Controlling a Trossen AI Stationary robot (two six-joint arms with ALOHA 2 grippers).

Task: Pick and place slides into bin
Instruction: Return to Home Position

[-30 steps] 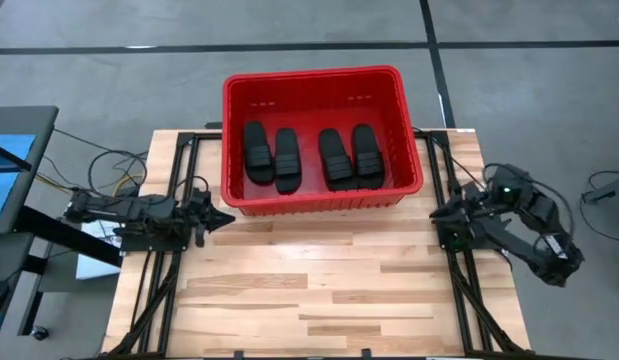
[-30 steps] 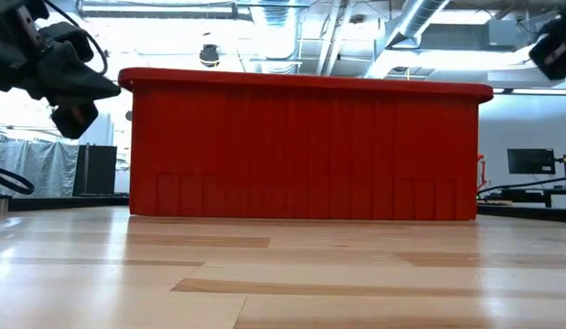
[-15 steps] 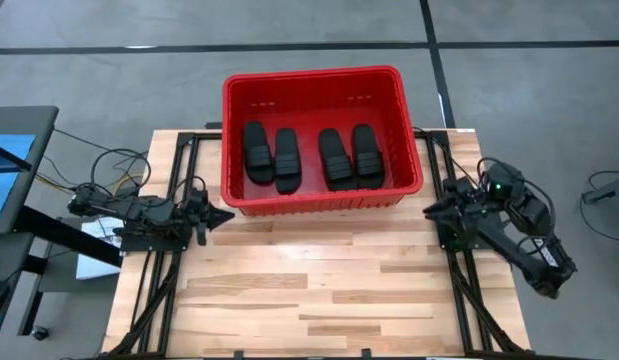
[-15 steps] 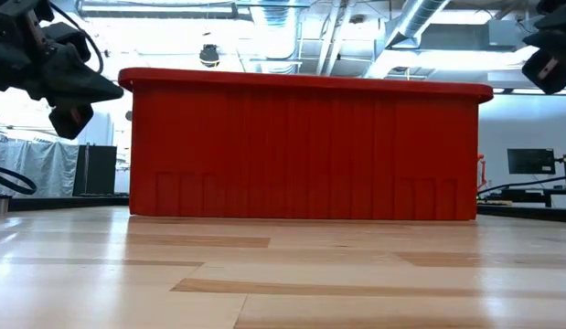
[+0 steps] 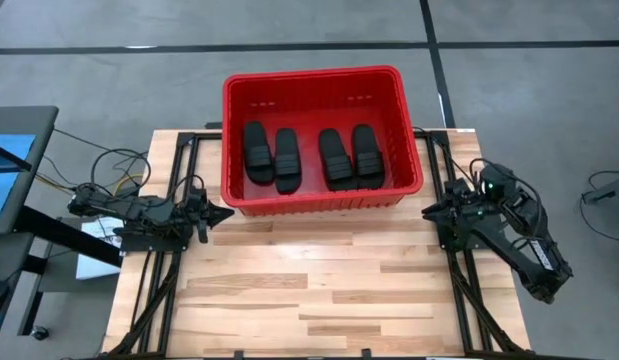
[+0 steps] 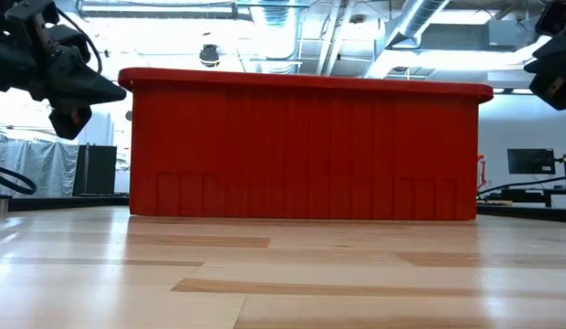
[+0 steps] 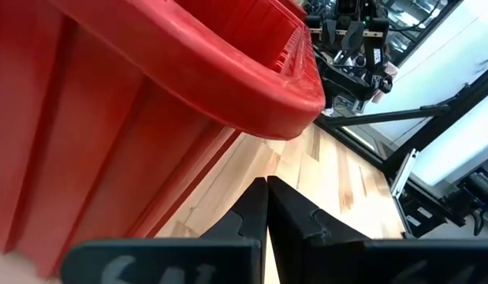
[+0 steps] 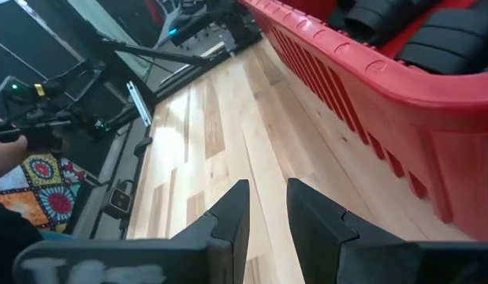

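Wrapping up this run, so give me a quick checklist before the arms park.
1. Four slides inside the bin: ok.
2. No slide on the table: ok.
3. Left claw shut, empty, outside the bin: ok.
4. Right claw open, empty, outside the bin: ok.
5. Cables off the table's left edge snag-free: cannot tell.

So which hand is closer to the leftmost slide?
Left. The left hand is by the bin corner nearest that slide; the right hand is beyond the bin's opposite side.
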